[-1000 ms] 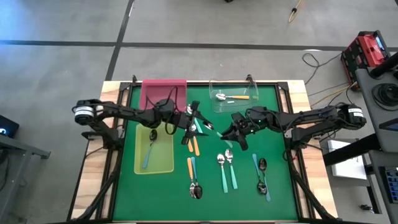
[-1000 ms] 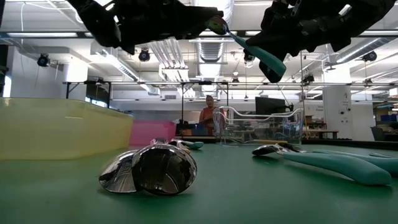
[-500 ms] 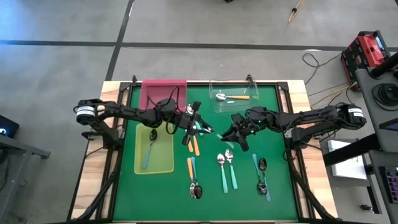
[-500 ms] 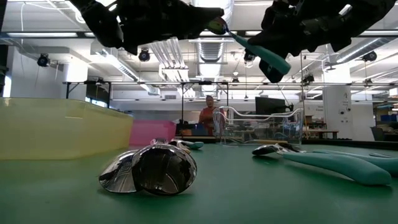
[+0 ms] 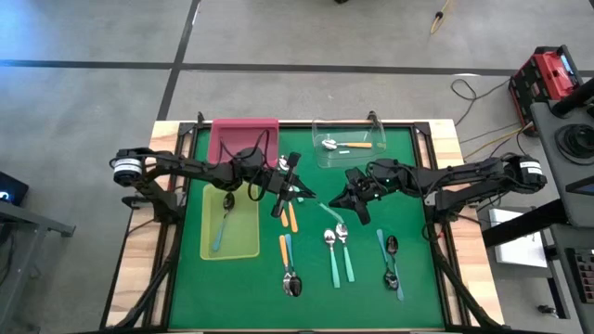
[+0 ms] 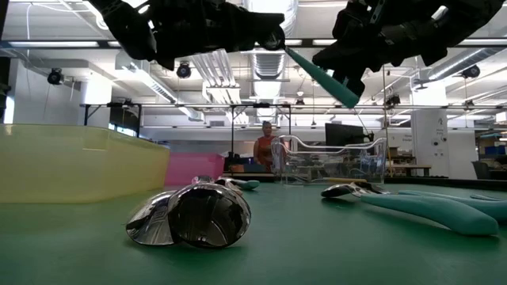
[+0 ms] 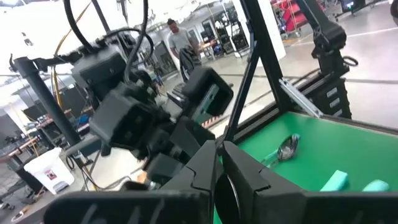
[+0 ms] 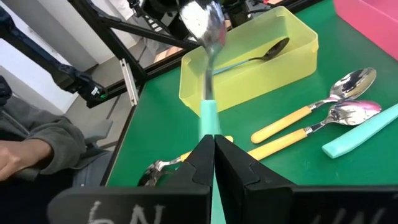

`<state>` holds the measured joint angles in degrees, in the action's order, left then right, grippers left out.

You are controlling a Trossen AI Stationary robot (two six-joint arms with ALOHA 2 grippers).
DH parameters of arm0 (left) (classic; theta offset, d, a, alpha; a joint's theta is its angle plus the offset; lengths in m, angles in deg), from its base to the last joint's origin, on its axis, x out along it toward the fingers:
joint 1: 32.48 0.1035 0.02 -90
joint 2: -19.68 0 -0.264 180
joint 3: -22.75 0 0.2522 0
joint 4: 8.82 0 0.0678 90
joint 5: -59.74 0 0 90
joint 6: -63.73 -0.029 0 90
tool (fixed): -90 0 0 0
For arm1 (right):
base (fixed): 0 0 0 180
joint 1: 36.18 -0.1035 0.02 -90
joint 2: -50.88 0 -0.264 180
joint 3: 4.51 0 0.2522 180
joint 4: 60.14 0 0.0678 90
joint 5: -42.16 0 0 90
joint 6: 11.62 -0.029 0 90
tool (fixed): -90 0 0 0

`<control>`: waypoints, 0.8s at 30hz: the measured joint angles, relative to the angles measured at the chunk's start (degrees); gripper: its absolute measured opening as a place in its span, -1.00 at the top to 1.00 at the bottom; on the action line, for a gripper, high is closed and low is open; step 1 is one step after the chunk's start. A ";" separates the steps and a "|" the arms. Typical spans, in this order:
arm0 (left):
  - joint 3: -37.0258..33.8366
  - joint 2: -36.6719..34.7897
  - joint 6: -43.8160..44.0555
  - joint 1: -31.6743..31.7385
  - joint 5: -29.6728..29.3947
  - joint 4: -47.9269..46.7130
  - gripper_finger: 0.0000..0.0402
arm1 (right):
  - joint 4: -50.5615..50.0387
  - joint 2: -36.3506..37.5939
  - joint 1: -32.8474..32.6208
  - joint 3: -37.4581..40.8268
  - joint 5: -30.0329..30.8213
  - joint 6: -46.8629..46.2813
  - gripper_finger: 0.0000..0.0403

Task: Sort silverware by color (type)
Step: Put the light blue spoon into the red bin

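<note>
The left end effector has snapped shut since the earlier frame, when it stood wide open. The teal spoon has tilted, so its handle now slopes down more steeply in the low view.

The spoon hangs in the air over the middle of the bench, between the two arms. The right end effector is shut just clear of its teal handle. The right wrist view shows the dark fingers pressed together in front of the handle, with the shiny bowl standing out beyond them. The left end effector's closed tips sit right at the bowl end of the spoon. Whether they actually pinch it cannot be told.

A blue-handled spoon lies inside the yellow-green tray on the left side of the bench. An orange-handled spoon lies in the clear tray at the far edge. The pink tray sits beside it, further left.

Two orange spoons lie on the green surface under the left arm. Three more pairs of spoons lie closer to the near edge. One orange and one teal lie side by side. Two with teal or blue handles are at the centre. Another pair lies to the right.
</note>
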<state>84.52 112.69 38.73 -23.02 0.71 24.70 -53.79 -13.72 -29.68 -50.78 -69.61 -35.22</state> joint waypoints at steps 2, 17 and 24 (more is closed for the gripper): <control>-0.04 0.00 0.32 0.02 -0.22 -0.31 0.98 | -0.02 0.00 0.00 0.00 -0.05 0.00 0.98; -2.11 -8.41 3.50 5.00 -8.52 -8.22 0.99 | -2.67 1.61 0.16 0.00 8.21 0.46 0.96; -8.61 -19.63 5.93 12.80 -24.51 -11.62 1.00 | -6.59 3.52 0.20 0.00 16.00 2.69 0.96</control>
<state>75.91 93.06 44.66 -10.22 -23.80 13.08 -60.38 -10.20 -29.48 -50.78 -53.61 -32.53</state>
